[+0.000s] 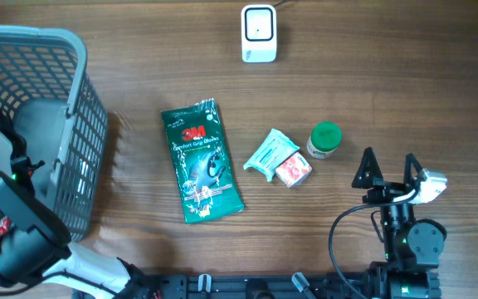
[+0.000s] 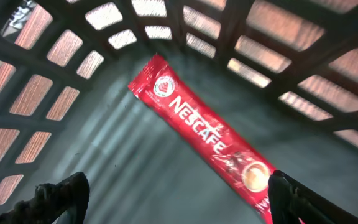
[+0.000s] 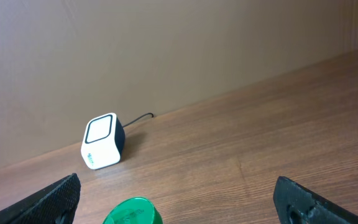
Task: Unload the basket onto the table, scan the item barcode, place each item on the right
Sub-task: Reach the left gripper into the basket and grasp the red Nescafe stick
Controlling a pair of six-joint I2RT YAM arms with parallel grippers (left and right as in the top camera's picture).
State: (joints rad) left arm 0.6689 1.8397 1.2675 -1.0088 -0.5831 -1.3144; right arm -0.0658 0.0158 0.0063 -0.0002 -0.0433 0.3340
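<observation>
Left wrist: left gripper [image 2: 176, 202] spread wide over red Nescafé sachet [image 2: 197, 130] on basket [image 2: 291, 37] floor; right gripper [image 1: 388, 164] spread, right of green-capped jar [image 1: 324, 139].

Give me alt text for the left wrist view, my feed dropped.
A red Nescafe stick sachet lies diagonally on the floor of a grey lattice basket. The left gripper hovers above it, open, fingertips at the frame's lower corners.
</observation>
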